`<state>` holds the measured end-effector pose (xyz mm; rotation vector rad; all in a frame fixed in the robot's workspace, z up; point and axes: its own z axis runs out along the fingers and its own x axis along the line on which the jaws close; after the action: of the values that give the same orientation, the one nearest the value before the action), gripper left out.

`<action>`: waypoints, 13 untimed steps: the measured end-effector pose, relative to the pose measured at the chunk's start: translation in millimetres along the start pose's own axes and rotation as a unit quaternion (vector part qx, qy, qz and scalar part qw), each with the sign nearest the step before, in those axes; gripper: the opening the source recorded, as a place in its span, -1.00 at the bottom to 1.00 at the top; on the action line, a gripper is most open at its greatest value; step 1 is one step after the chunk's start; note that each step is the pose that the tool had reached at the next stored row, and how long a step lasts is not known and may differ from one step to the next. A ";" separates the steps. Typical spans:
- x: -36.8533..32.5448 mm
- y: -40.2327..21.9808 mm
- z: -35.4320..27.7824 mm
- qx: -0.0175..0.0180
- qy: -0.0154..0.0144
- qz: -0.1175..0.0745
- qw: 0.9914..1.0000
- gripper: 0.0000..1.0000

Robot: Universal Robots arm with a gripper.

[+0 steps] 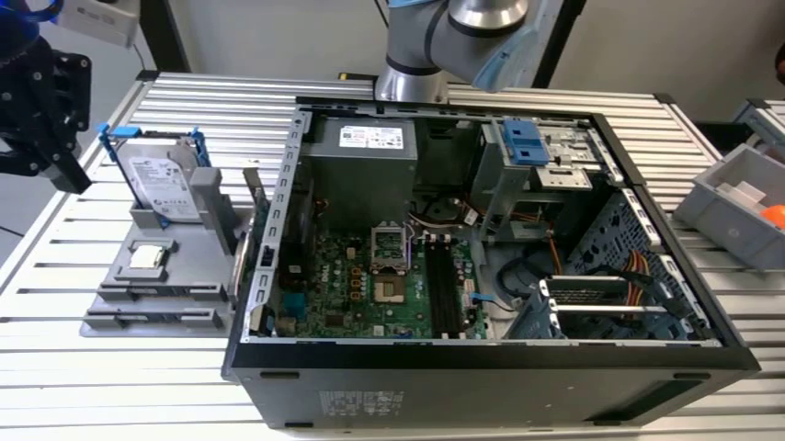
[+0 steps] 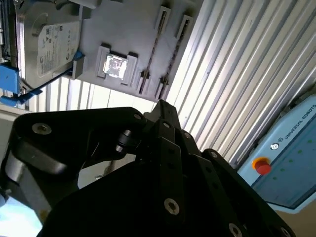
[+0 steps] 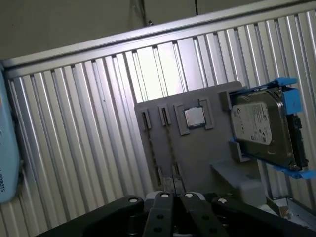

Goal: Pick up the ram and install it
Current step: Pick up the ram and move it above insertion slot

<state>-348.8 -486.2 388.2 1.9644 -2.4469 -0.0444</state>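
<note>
ram is sitting in the gray holder. the two long slots (image 3: pixel 153 145) of the gray holder (image 1: pixel 160 305) are each holding a thin ram stick, seen edge-on in both wrist views. the black motherboard slots (image 1: pixel 444 285) inside the open case (image 1: pixel 491 358) are too small for me to tell whether a stick is seated there. still, i am judging that the pick is not yet begun. the gripper (image 1: pixel 43 161) is hanging at the exterior view's left, above the table (image 1: pixel 73 386), near the hard drive (image 1: pixel 165 179) and apart from the holder. whether it is open, closed or carrying anything i cannot tell. the arm (image 1: pixel 424 46) is rising behind the case.
</note>
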 end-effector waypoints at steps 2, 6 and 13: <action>0.0 0.0 0.2 0.000 0.000 -0.018 1.000 -1.00; 0.0 0.0 0.4 -0.001 0.001 -0.054 0.999 -1.00; 0.0 0.0 0.7 -0.002 0.003 -0.117 0.993 -1.00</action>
<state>-348.9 -486.2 387.5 2.2353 -2.1979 -0.0432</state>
